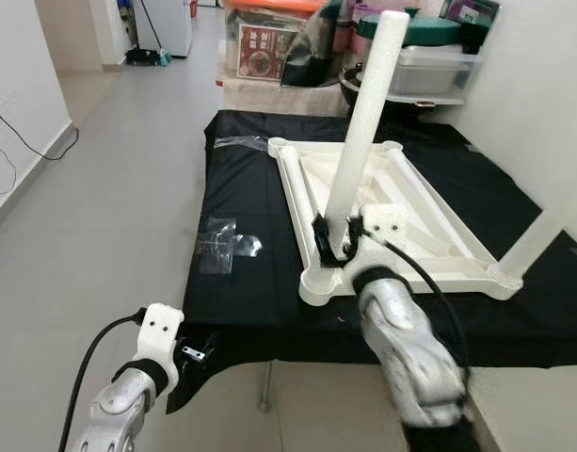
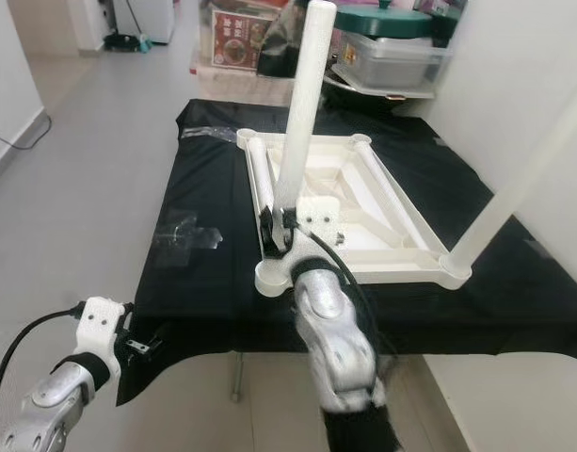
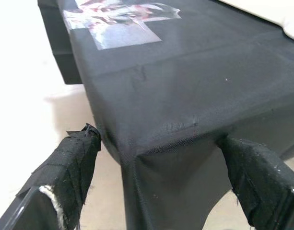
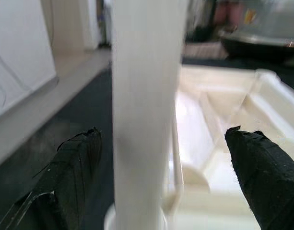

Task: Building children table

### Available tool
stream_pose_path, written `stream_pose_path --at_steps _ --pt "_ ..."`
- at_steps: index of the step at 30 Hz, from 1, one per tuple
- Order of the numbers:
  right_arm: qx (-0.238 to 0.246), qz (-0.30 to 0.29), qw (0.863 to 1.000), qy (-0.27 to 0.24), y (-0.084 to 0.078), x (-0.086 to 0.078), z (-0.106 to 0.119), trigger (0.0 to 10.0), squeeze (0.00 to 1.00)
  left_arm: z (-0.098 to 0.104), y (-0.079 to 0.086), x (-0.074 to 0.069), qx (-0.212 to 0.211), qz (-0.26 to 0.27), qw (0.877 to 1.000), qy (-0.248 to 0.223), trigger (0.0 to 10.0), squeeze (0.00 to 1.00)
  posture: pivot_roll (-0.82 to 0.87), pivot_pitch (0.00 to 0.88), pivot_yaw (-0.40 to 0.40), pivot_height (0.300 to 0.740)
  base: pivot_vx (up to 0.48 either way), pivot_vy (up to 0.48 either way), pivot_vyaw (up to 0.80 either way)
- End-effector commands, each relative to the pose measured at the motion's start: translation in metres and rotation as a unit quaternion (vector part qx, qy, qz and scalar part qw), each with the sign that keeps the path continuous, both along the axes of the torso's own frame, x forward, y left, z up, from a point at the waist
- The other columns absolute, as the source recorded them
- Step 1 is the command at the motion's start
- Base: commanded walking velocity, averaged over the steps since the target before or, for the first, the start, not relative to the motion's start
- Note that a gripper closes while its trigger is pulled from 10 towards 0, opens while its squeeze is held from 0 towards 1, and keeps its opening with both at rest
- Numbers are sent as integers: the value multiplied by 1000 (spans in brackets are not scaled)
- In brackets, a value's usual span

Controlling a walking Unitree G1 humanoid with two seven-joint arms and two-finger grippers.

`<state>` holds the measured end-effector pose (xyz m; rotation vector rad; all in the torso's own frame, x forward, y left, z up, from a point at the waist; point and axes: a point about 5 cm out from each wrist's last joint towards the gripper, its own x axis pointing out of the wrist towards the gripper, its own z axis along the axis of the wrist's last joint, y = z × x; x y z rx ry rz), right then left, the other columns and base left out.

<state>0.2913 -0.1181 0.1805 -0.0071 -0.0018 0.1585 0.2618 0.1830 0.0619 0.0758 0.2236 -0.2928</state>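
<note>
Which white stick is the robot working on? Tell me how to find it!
Look at the black-covered table with the white upside-down tabletop lying on it. At that tabletop's near left corner, one white leg stands up, with the right gripper open around its base. The other standing leg is at the near right corner, with no gripper on it.

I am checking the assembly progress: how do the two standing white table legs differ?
The near-left leg stands between the open fingers of the right gripper; the near-right leg has no gripper near it. The near-left leg's top end is visible; the near-right leg runs out of frame. Both rise from corners of the upturned tabletop.
</note>
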Motion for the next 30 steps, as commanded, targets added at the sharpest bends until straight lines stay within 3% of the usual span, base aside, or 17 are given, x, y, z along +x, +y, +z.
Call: stream_pose_path --at_steps 1,3,5,10,11,12,14,22,26,30 --pt "1 30 999 25 -3 -9 -3 10000 0 7 0 -1 -8 17 1000 -17 10000 0 -14 0 -81 740 0 0 0" --pt "2 40 999 35 -5 -13 -4 10000 0 7 -1 -2 -9 19 1000 -19 10000 0 -15 0 -79 740 0 0 0" --pt "-12 57 995 83 -8 -21 -13 10000 0 8 -2 -5 -10 24 999 -20 10000 0 -21 0 -77 740 0 0 0" --pt "-38 35 990 131 -21 -31 -25 10000 0 9 -3 -10 -4 36 999 -28 10000 0 -25 0 -74 740 0 0 0" --pt "-38 29 983 178 -25 -35 -35 10000 0 11 -1 -11 -1 45 998 -34 10000 0 -28 0 -70 740 0 0 0" --pt "-38 29 983 178 -25 -35 -35 10000 0 11 -1 -11 -1 45 998 -34 10000 0 -28 0 -70 740 0 0 0" --pt "-38 33 973 225 -28 -41 -45 10000 0 15 4 -13 5 63 997 -42 10000 0 -26 0 -63 740 0 0 0" --pt "-38 83 976 197 -26 -54 -40 10000 0 35 17 -24 9 101 992 -70 10000 0 -11 0 -65 740 0 0 0" --pt "-11 192 970 148 -7 -61 -26 10000 0 44 13 -30 18 119 988 -95 10000 0 2 0 -69 740 0 0 0" --pt "-3 229 966 121 0 -62 -19 10000 0 47 9 -29 18 121 988 -100 10000 0 5 0 -71 740 0 0 0"
